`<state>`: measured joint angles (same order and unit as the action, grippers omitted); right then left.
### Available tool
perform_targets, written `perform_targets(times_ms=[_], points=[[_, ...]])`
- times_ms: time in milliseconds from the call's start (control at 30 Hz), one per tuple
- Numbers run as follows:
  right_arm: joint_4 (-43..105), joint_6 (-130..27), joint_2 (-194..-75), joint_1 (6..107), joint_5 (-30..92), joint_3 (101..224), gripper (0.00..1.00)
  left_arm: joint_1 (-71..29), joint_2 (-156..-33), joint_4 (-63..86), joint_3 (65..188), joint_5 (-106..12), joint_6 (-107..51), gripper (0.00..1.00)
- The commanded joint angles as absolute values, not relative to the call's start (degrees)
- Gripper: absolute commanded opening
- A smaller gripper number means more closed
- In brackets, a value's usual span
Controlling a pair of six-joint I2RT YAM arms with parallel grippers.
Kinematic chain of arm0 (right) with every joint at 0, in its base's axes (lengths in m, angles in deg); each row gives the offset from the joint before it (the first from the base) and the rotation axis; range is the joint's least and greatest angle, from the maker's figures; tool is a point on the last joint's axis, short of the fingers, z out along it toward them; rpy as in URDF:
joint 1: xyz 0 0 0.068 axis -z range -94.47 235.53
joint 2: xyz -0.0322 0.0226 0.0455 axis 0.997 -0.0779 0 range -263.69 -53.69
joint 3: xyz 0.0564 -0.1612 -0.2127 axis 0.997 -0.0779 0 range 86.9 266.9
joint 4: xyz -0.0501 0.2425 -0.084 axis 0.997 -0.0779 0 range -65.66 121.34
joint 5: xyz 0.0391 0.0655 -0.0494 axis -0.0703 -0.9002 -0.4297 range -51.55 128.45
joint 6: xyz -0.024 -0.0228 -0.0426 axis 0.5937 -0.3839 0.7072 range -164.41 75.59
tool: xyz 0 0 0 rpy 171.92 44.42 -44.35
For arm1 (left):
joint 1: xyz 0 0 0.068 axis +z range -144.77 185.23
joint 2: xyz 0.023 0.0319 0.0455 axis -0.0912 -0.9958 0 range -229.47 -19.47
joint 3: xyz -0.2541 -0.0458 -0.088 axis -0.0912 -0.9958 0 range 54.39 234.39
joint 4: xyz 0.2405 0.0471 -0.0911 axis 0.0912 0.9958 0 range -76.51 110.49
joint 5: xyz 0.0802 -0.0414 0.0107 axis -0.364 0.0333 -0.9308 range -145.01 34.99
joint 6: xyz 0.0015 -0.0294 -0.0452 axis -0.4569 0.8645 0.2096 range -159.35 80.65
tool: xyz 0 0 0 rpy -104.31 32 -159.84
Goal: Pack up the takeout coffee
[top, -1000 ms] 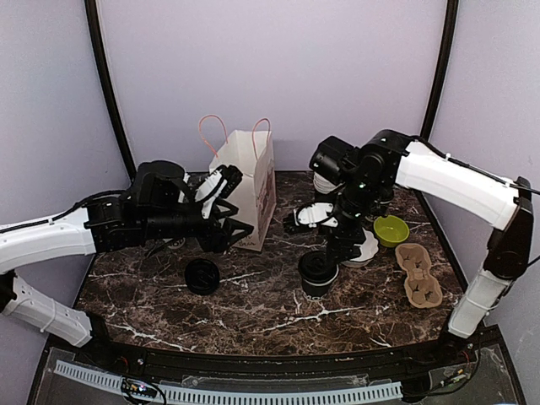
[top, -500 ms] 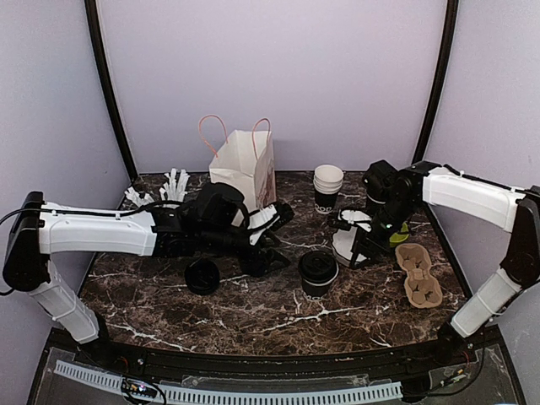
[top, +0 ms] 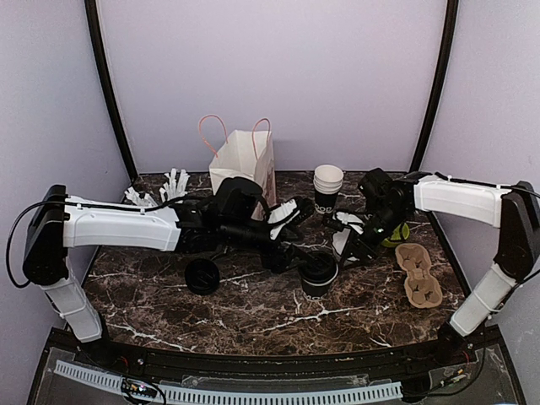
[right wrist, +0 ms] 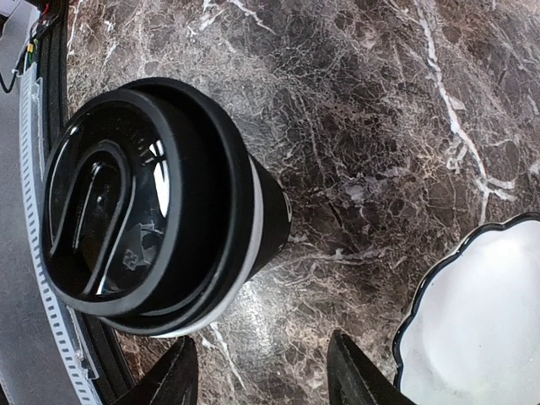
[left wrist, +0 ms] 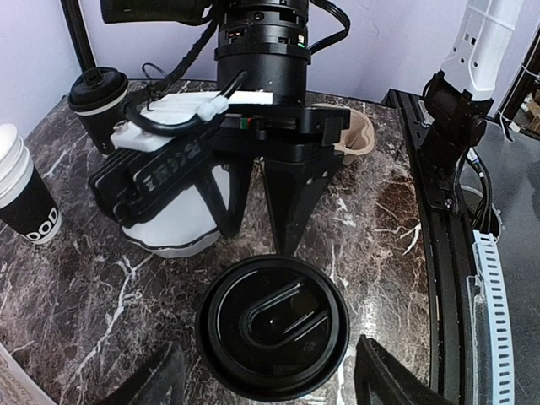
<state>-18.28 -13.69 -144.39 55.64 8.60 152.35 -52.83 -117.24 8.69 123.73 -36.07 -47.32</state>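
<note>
A takeout coffee cup [top: 319, 273], black with a black lid, stands at the table's middle. My left gripper [top: 305, 260] is open, with its fingers still short of and above this cup. In the left wrist view the lid [left wrist: 272, 325] sits ahead of the fingertips [left wrist: 384, 380]. My right gripper [top: 350, 246] is open and empty just right of the cup; its wrist view shows the cup [right wrist: 143, 207] ahead and to the left of the fingers [right wrist: 354, 375]. A stack of black lids lies at the front left.
A white paper bag [top: 245, 164] with pink handles stands at the back. A stack of lidless cups [top: 327, 187], a white plate [right wrist: 481, 321], a green bowl [top: 393, 231] and a brown cup carrier [top: 419, 274] are on the right. White sticks [top: 173, 181] are at the back left. Another lidded cup [left wrist: 97, 91] stands beyond the right arm.
My left arm has reached right from beside the bag until its open fingers are near the middle cup. My right gripper has drawn off that cup to the right and lowered.
</note>
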Motion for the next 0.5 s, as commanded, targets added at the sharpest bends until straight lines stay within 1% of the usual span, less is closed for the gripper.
perform_targets(times_ms=[0, 67, 333, 467], points=[[-16.3, -14.0, -147.0, 56.1, 6.1, 151.7, 0.51, -53.5, -118.9, 6.8, 125.5, -35.2, -49.6, 0.80], [-15.9, -14.0, -147.3, 56.1, 6.0, 151.4, 0.50, -53.6, -119.9, 7.6, 126.2, -35.5, -50.3, 0.84], [-15.9, -13.9, -148.6, 56.1, 5.4, 151.9, 0.50, -53.8, -122.5, 8.8, 127.3, -36.1, -52.6, 0.84], [-16.0, -13.9, -149.6, 56.1, 5.0, 152.2, 0.50, -53.9, -124.4, 9.0, 128.7, -36.7, -52.8, 0.82]])
